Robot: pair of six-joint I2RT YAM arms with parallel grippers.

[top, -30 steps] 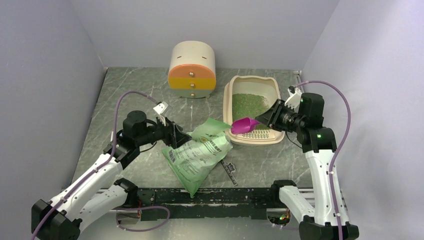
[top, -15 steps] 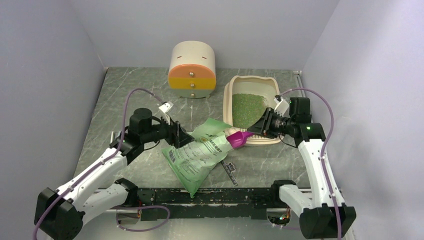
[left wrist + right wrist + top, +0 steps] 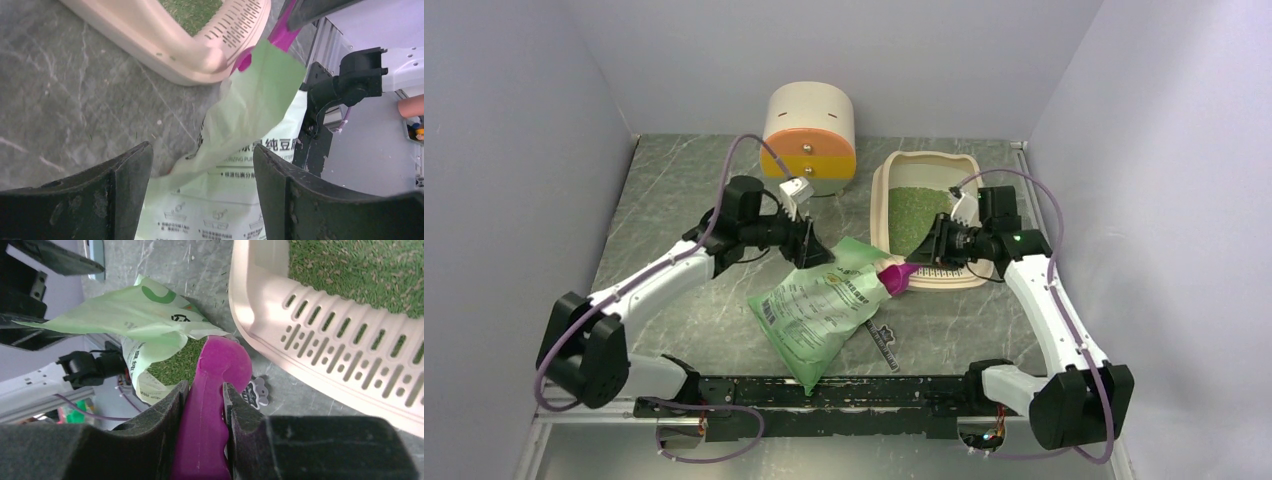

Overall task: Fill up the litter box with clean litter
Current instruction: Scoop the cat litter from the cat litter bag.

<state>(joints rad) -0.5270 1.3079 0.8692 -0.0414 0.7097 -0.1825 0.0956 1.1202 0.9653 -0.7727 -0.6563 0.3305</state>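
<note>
The beige litter box (image 3: pixel 924 158) stands at the right back, with light-green clean litter (image 3: pixel 917 210) spread inside; both show in the right wrist view (image 3: pixel 340 355), (image 3: pixel 360 270). A green printed bag (image 3: pixel 824 305) lies in front of it, mouth toward the box, with more litter inside the mouth (image 3: pixel 175 365). My right gripper (image 3: pixel 923 262) is shut on the handle of a magenta scoop (image 3: pixel 897 277), whose bowl dips into the bag's mouth. My left gripper (image 3: pixel 816 250) is open, its jaws astride the bag's raised top flap (image 3: pixel 250 115) without closing on it.
A round beige-and-orange drawer unit (image 3: pixel 809 140) stands at the back centre. A small dark paw-shaped tag (image 3: pixel 886 345) lies on the table by the bag's right side. Grey walls close in on both sides. A black rail (image 3: pixel 844 390) runs along the near edge.
My right gripper has brought the scoop down from over the box's slotted ledge to the bag's mouth. My left arm has reached forward and right to the bag's top flap.
</note>
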